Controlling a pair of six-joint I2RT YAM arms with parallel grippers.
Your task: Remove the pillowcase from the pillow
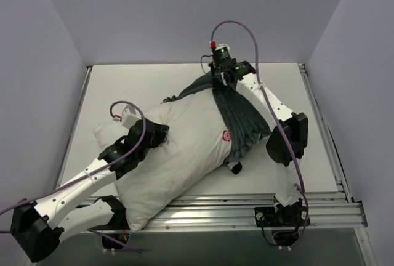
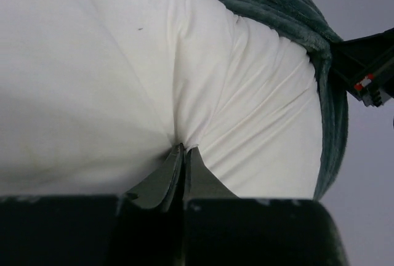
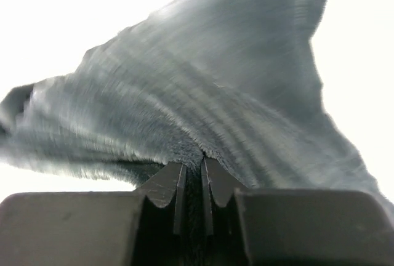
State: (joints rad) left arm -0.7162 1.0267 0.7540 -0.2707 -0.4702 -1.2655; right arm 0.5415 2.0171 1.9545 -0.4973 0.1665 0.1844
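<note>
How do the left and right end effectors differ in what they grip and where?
The left end effector pinches the white pillow; the right end effector pinches the grey-teal pillowcase. The left end effector sits near the pillow's middle; the right end effector at the pillowcase's far edge. Both are shut on fabric.

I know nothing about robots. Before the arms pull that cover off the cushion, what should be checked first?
1. Left pincer shut on pillow: ok.
2. Right pincer shut on pillowcase: ok.
3. Right pincer holds pillowcase only, no pillow caught in the pinch: cannot tell.
4. Pillowcase bunched at the pillow's far end, most of the pillow bare: ok.
5. Pillow wholly on table: not ok, its near corner lies over the front rails.
</note>
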